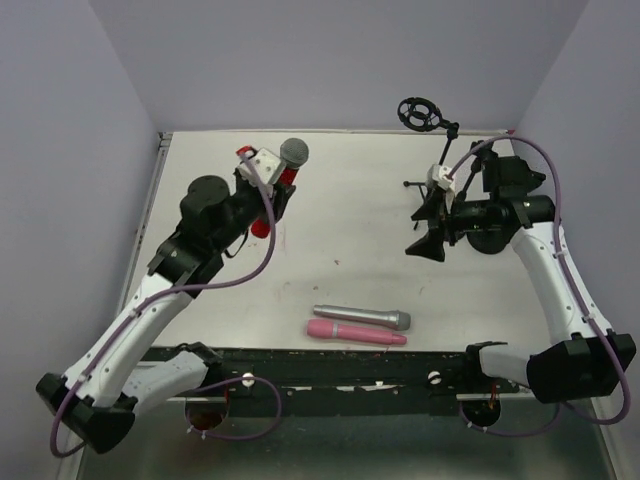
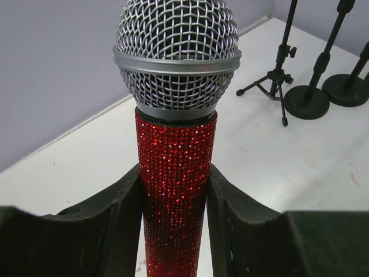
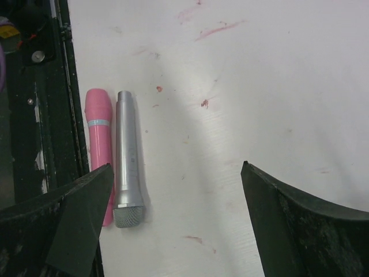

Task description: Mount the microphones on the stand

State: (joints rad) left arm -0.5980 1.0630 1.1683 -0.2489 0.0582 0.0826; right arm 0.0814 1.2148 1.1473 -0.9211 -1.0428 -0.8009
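The left gripper [image 1: 272, 195], over the far-left part of the table [image 1: 350, 260], has its jaws closed on the glittery red microphone [image 1: 293, 153], pinching the body below the silver mesh head. The head sticks well out past the jaws, so I judge the microphone could pivot or slide in the grip if swung fast. From there a wide stretch of bare table runs rightward, good room for a carry.

Near the middle, close to the near edge, the silver-grey microphone [image 1: 360, 317] and the pink microphone [image 1: 355, 332] lie side by side, touching or nearly so. The pink one is just beside the black rail [image 1: 330, 365], and a nudge could roll it over the edge. Grasping either alone risks knocking its neighbour.

The right gripper [image 1: 432, 235] hovers farther right, jaws spread wide with nothing between them. At far right are the stands [image 2: 305, 98], slim and crowded close to that arm; one carries a ring clip [image 1: 420, 113] by the far wall. Bringing the red microphone in could clip the right arm or tip a stand.
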